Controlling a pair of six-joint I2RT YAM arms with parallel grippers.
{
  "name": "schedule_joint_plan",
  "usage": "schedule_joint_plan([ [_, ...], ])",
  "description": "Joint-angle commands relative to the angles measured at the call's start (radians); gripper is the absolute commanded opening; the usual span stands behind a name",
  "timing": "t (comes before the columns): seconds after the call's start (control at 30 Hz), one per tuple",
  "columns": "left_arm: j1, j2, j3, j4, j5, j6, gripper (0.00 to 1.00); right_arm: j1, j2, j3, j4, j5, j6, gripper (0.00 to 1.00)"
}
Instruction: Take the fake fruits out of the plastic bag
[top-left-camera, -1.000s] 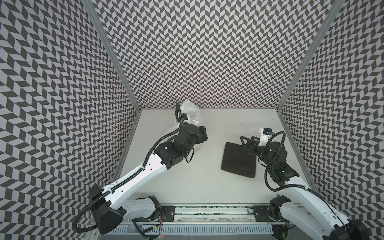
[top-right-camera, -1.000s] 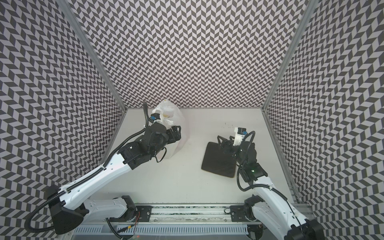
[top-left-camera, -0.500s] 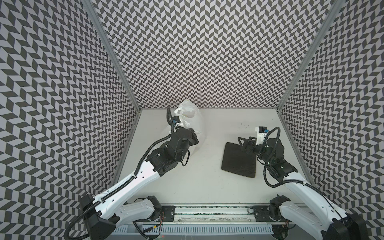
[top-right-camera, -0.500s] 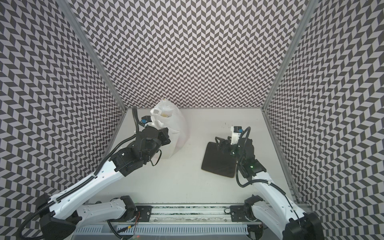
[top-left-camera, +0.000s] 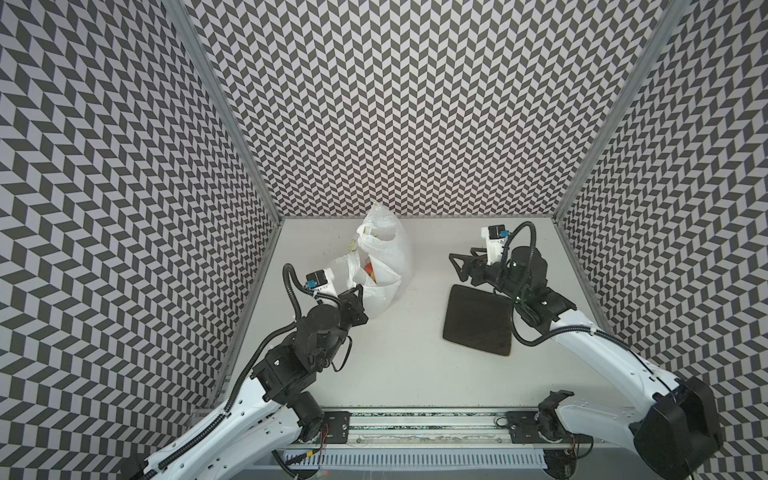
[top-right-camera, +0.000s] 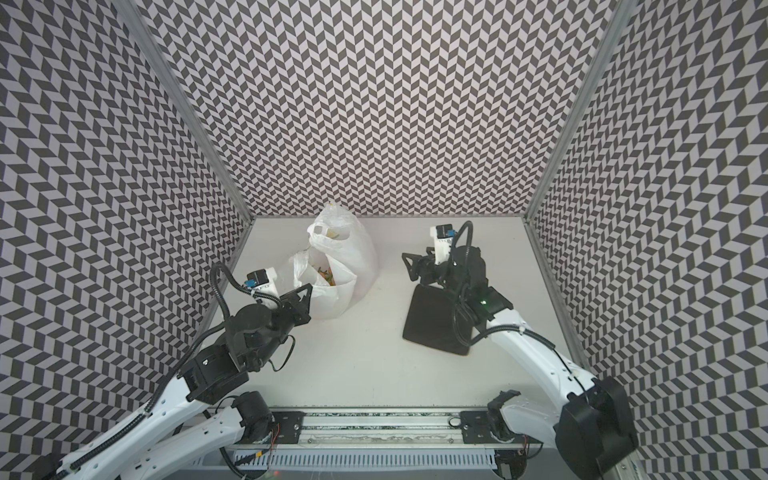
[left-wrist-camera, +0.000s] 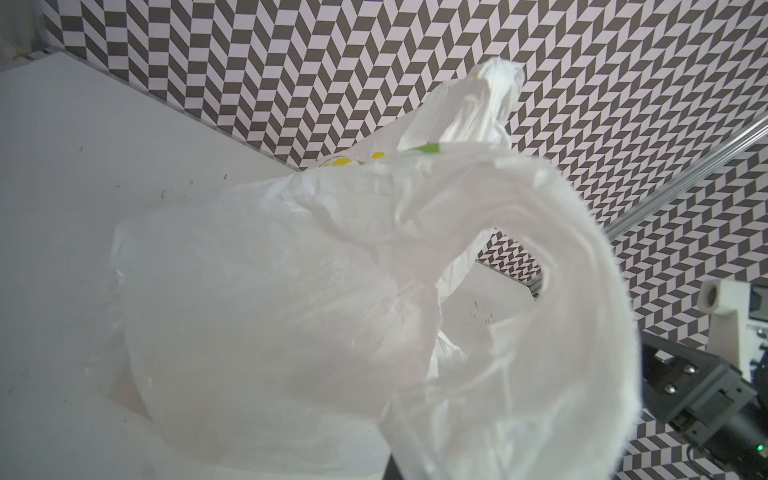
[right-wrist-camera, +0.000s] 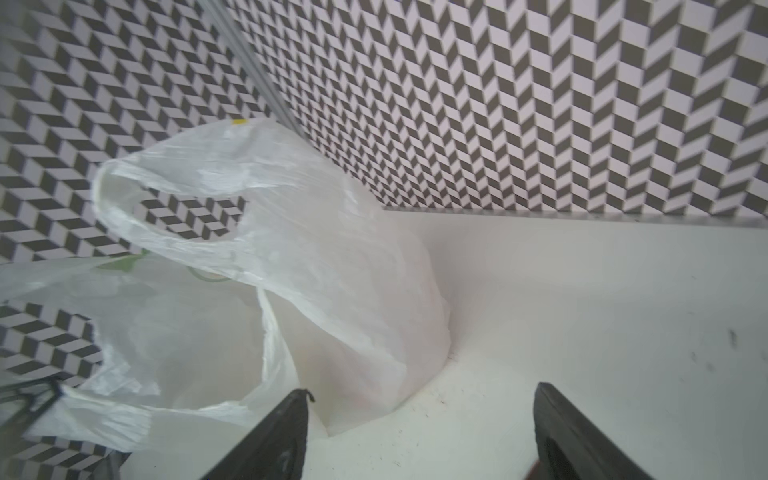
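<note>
While the dark plate (top-right-camera: 432, 322) lies nearest, on the right, the left gripper (top-right-camera: 306, 292), jaws pressed together, pinches the plastic bag (top-right-camera: 359, 253) by its near rim. Beyond the plate the right gripper (right-wrist-camera: 424, 392) hovers spread. The fake fruits (top-right-camera: 328, 275) show inside the upright bag, far left.

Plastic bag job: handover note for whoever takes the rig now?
Left gripper: shut on the near rim of the plastic bag; the bag's mouth stands open.
Right gripper: open, empty, beyond the dark plate, apart from the bag.
Fake fruits: inside the bag, only partly visible.
Done: bag gripped. Left: take every fruit out.
</note>
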Motion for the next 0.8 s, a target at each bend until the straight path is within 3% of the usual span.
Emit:
schedule_joint_plan([
  [0.0,0.005,-0.052,-0.059,0.075,0.06,0.008,0.0,0.09,0.068,0.093,0.046,0.027,-0.109,0.85],
  [0.23,0.005,-0.041,-0.056,0.043,0.102,0.025,0.0,0.267,0.233,0.262,0.077,0.108,-0.286,0.89],
  [0.67,0.005,-0.011,-0.081,0.078,0.155,-0.005,0.0,0.4,0.445,0.503,0.098,0.357,-0.22,0.92],
  [0.77,0.005,-0.015,-0.082,0.067,0.155,-0.01,0.0,0.409,0.486,0.54,0.11,0.413,-0.198,0.85],
])
